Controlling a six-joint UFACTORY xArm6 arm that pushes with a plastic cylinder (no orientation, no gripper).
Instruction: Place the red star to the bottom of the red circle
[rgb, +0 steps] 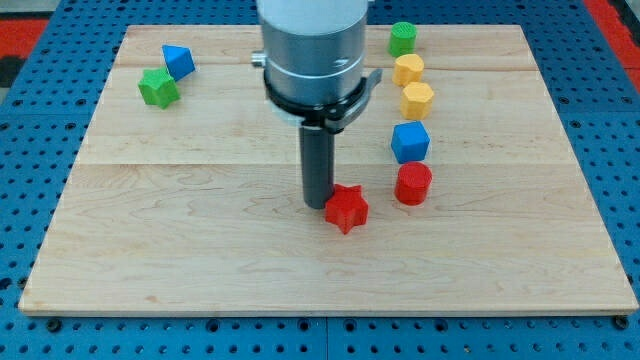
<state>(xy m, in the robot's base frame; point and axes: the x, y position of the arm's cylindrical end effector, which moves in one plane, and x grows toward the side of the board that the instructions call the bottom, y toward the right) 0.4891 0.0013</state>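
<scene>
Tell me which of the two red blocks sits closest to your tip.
The red star: my tip sits against its left side, while the red circle stands apart, farther right.

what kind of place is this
Probably a robotics lab bench: a wooden board lies on a blue perforated base, and my tip pushes small blocks such as the red star.

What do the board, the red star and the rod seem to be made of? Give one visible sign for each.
Board: looks like pale wood, matt, with grain lines and plank seams showing.
Red star: probably plastic, with one even, saturated colour and a dull sheen.
Rod, ending at my tip just left of the star: dark and smooth; whether metal or plastic cannot be told.
</scene>
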